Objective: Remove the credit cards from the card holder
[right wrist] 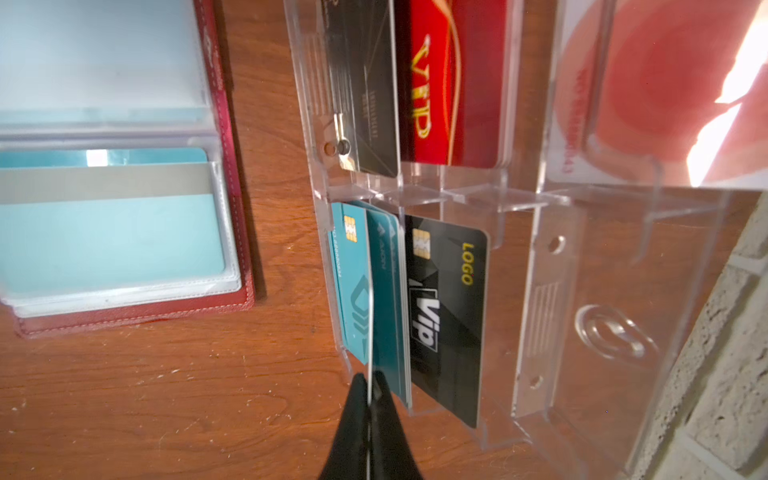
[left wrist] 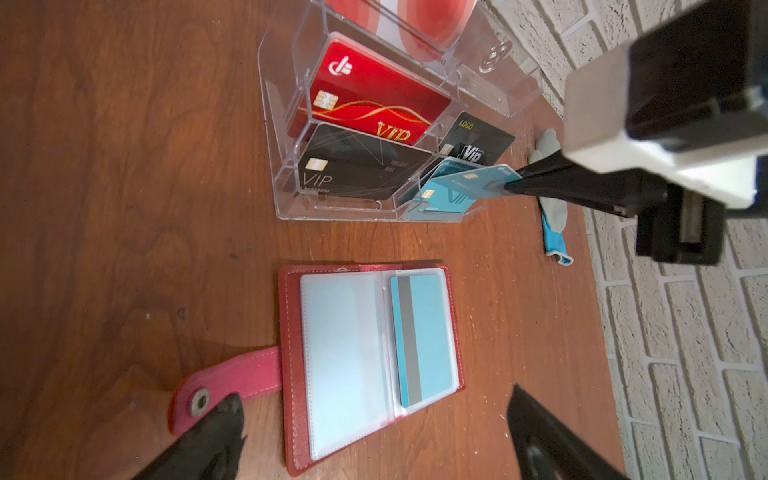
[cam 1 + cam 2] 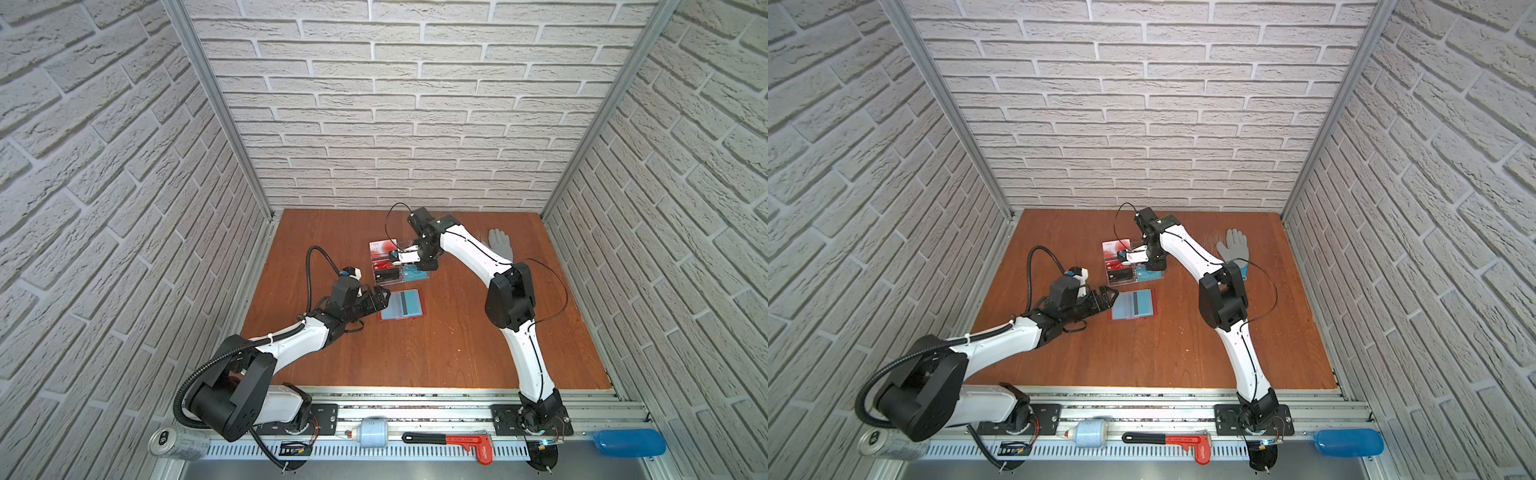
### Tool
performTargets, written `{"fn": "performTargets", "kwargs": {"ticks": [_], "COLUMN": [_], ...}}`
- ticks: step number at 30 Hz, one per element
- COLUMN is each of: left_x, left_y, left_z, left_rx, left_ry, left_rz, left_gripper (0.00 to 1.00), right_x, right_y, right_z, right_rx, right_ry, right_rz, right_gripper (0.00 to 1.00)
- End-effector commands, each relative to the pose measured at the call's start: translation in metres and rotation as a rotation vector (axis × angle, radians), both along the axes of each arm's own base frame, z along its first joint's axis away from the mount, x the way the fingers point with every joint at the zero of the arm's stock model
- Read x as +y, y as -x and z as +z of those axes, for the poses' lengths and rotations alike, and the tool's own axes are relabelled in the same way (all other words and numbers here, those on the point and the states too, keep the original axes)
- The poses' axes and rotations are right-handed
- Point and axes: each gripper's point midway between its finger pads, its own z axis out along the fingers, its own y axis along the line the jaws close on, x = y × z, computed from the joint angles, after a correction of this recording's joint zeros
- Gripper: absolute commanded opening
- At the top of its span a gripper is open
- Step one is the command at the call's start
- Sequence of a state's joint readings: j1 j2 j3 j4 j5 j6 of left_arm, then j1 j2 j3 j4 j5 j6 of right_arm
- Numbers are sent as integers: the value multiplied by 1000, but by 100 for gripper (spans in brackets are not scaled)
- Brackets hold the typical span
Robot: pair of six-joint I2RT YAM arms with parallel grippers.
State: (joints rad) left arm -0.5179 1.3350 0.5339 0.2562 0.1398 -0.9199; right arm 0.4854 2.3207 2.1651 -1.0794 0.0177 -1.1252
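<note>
Left hand (image 2: 374, 397), spread apart, hangs at the red wallet's (image 2: 345, 353) edge; right hand (image 1: 369, 382) pinches a teal card (image 2: 469, 187).

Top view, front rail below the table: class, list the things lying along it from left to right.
can → black board → pale canister → wrench → blue bottle

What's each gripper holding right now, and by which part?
The right gripper is shut on a teal card, pinching one short end. The left gripper is open and holds nothing.
</note>
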Motion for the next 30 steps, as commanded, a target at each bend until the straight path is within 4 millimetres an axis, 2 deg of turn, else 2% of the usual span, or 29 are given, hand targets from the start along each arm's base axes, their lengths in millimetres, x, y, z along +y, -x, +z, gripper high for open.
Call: {"fn": "performTargets", "kwargs": {"ticks": [1, 4, 18, 30], "left_x": [0, 1, 2, 6], "left_y": [-3, -3, -4, -4], "left_z": [4, 3, -2, -5], "left_rx": [-29, -29, -18, -12], "left_ry": [20, 19, 17, 31], "left_rz": [3, 6, 12, 18], "left_gripper": [98, 98, 98, 98], "right_x": [-2, -5, 12, 5], "right_y": [-5, -9, -13, -17], "right_z": [27, 22, 8, -1], "right_rx": [-78, -87, -125, -131], "right_ry": [-4, 13, 57, 118], "right_rz": [35, 38, 116, 138], "right_gripper": [5, 5, 6, 6]}}
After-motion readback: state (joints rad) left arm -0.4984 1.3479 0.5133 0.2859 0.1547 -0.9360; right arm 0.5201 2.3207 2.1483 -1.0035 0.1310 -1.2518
